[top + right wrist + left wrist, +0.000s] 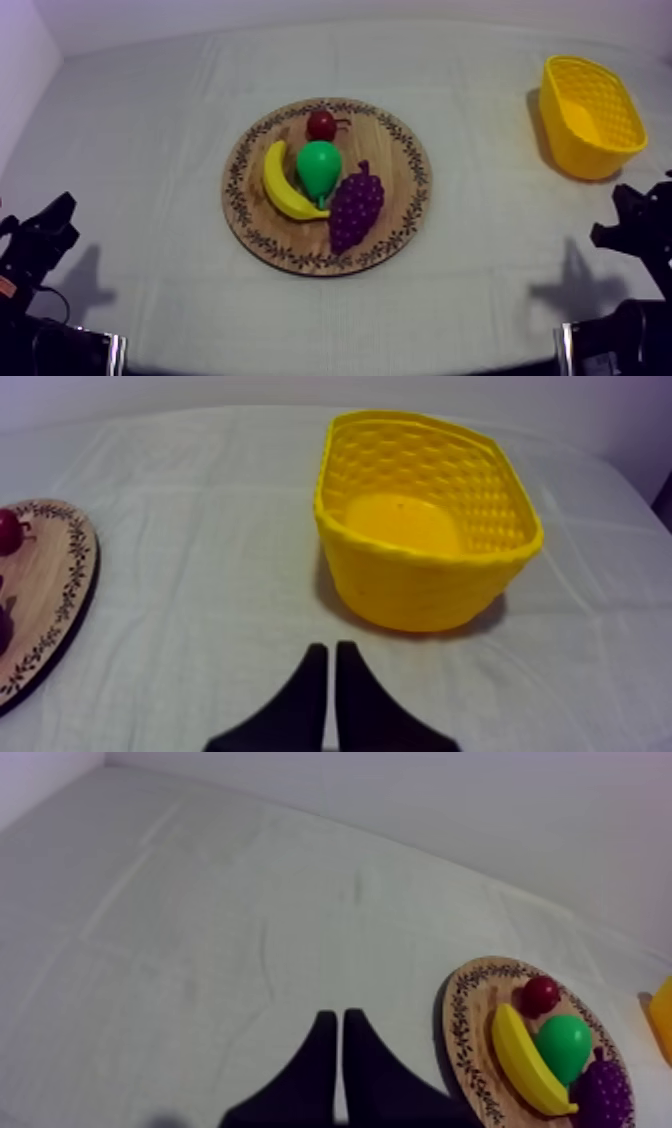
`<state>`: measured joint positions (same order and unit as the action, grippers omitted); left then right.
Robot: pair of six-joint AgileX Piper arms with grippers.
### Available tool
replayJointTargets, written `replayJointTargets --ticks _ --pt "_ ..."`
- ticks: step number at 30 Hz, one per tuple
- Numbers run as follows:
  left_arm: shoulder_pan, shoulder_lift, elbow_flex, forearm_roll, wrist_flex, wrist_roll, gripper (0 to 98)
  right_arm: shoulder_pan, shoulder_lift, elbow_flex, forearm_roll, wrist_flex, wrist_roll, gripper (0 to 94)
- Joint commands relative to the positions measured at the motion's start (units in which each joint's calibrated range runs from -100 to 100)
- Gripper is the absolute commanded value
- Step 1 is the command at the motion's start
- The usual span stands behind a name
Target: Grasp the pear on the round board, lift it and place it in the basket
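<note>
Pear point(319, 168) lies mid wooden board point(400, 160), between banana point(283, 183) and grapes point(355, 207). Yellow basket point(590, 115) sits far right across bare cloth point(480, 250). Left gripper point(45, 235) and right gripper point(630, 225) are low at the near corners.
Left wrist: fingers point(315, 1072) pressed together; board partly cut off.
Right wrist: fingers point(305, 696) together, basket just ahead.

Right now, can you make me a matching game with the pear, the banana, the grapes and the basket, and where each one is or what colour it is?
Things:
1. pear
2. banana
3. bunch of grapes
4. yellow basket

Colour or place:
a. purple, on the wooden board
b. off the wooden board, on the cloth
c. green, in the middle of the wooden board
d. long and yellow, on the wooden board

Pairs: 1-c, 2-d, 3-a, 4-b.
</note>
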<state>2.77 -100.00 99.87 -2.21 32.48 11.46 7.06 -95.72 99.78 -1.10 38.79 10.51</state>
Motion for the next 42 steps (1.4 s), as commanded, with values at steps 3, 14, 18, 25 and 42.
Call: replayJointTargets --ticks 3,14,18,25,42 --pt "0.0 0.0 0.0 -0.02 0.0 0.0 0.1 0.0 0.0 0.0 0.0 0.0 -0.2 0.7" --pt "0.0 0.0 0.0 -0.02 0.0 0.0 0.1 -0.1 0.0 0.0 0.0 0.0 -0.6 0.6" --pt "0.0 0.0 0.0 -0.02 0.0 0.0 0.1 -0.1 0.0 0.0 0.0 0.0 -0.7 0.6" --pt "0.0 0.0 0.0 -0.02 0.0 0.0 0.1 -0.3 0.0 -0.2 -0.2 0.4 -0.8 0.5" --pt "0.0 0.0 0.0 -0.02 0.0 0.0 0.1 -1.3 8.2 -23.8 -5.7 10.6 4.8 0.5"
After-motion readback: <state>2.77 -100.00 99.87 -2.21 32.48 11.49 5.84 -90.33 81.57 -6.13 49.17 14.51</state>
